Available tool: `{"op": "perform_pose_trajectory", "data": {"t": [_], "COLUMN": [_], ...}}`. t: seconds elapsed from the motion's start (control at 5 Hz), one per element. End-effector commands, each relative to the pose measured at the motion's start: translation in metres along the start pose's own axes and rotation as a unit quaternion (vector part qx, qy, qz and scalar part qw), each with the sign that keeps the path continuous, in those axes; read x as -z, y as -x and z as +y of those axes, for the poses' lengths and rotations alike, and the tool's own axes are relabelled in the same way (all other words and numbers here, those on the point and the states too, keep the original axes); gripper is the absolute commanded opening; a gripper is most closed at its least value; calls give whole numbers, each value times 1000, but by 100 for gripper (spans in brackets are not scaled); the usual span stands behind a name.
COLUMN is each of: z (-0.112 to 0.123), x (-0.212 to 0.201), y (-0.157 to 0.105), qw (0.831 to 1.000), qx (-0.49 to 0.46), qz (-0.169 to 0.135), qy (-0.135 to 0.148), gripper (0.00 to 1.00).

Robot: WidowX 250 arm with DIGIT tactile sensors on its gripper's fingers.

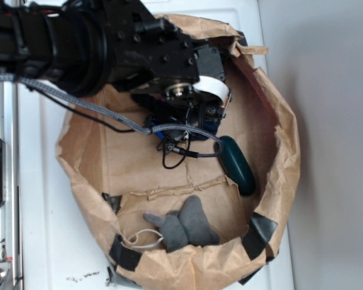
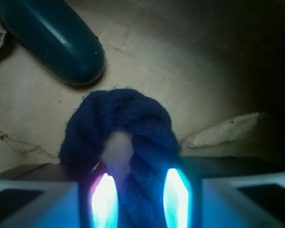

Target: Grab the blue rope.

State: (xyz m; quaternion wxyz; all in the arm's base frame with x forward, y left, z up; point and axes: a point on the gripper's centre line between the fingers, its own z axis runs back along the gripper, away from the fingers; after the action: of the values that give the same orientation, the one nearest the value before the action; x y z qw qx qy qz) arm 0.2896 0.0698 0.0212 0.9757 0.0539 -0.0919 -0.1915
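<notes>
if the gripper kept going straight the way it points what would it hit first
The blue rope: its loop sits right at the gripper fingertips in the wrist view. Beyond it lies only the brown paper floor; the green object is off to one side.

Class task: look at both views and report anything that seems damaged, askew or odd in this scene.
The brown paper liner is crumpled and torn, with a ragged tear across its floor and black tape patches on its rim. The blue rope is bent into a loop between the gripper fingers.

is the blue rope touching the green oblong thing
Apart. The wrist view shows a strip of bare brown paper between the blue rope loop and the green oblong object.
</notes>
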Motion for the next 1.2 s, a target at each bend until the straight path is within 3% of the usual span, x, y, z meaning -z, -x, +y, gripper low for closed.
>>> {"op": "perform_pose_trajectory", "data": {"t": [0.0, 0.4, 0.6, 1.0], "z": [-14, -37, -36, -41], "x": [-22, -96, -119, -136], "y": [14, 26, 27, 33], "qw": [1000, 995, 992, 991], "qx": [-17, -46, -57, -60], "qz": [-24, -73, -82, -82], "qy": [-5, 41, 76, 91], "gripper": [0, 0, 0, 0]}}
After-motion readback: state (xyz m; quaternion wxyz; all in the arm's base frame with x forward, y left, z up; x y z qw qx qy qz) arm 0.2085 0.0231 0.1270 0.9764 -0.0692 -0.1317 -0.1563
